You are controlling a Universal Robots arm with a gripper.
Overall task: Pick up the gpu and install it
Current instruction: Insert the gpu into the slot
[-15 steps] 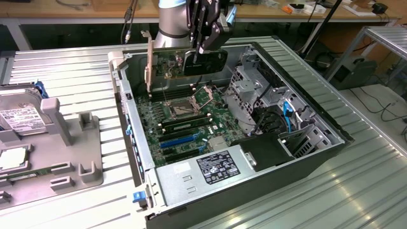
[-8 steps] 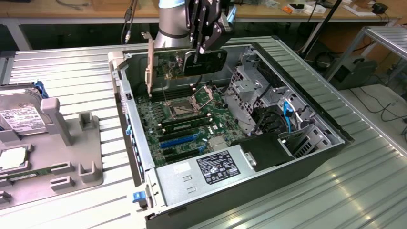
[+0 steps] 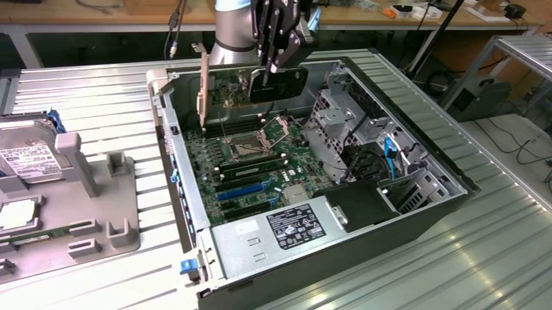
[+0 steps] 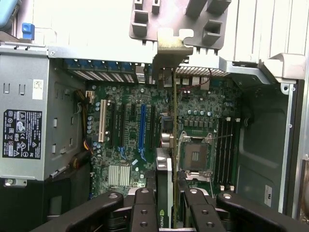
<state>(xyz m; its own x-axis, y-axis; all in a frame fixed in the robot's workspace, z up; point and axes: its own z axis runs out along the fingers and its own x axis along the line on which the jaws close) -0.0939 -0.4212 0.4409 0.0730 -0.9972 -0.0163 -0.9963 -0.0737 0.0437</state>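
The gpu (image 3: 280,87) hangs upright over the back of the open computer case (image 3: 185,194), above the motherboard (image 3: 250,155). It is dark-faced, and its long tan bracket (image 3: 203,90) points down at the exterior view's left. My gripper (image 3: 278,63) is shut on the card's upper edge. From the wrist view the gpu (image 4: 164,174) is seen edge-on between my two black fingers (image 4: 144,212), its bracket (image 4: 171,48) near the case's rear wall. It sits clear of the board, roughly over the gap between the blue slot (image 4: 142,126) and the processor socket (image 4: 195,157).
A silver power supply (image 3: 285,226) fills the case's near corner, and a metal drive cage (image 3: 345,123) stands at the exterior view's right. Outside the case, a grey tray (image 3: 103,213) holds a hard drive (image 3: 26,161) and a green memory stick (image 3: 43,232).
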